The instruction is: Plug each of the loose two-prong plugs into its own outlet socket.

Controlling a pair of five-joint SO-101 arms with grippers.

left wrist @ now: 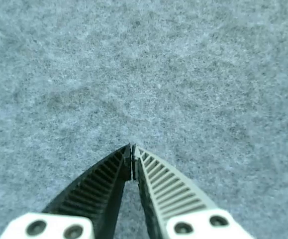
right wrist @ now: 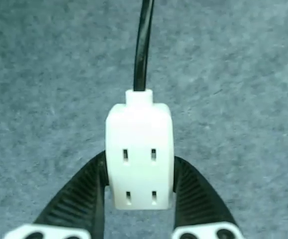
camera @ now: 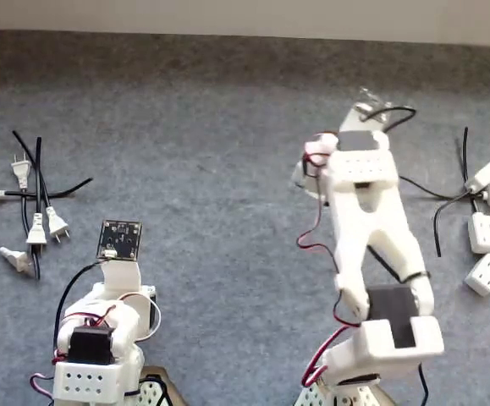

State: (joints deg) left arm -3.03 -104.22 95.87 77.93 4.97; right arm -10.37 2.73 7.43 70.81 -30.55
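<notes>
A white outlet socket [right wrist: 140, 149] with a black cord [right wrist: 143, 45] sits between the black fingers [right wrist: 84, 194] of my right gripper [right wrist: 140, 167], which is shut on it well above the grey carpet. Its slots face the wrist camera. My right arm [camera: 363, 194] stretches over the middle right of the table. Four more white sockets [camera: 484, 232] lie at the right edge. Several loose two-prong plugs [camera: 37, 230] with black cords lie at the far left. My left gripper [left wrist: 133, 149] is shut on nothing over bare carpet, and its arm [camera: 101, 330] stays folded at the front left.
Grey carpet [camera: 211, 169] covers the table between the plugs and the sockets. Black cords [camera: 431, 190] trail from the right-hand sockets toward my right arm. Other cords [camera: 37, 182] cross each other among the plugs on the left.
</notes>
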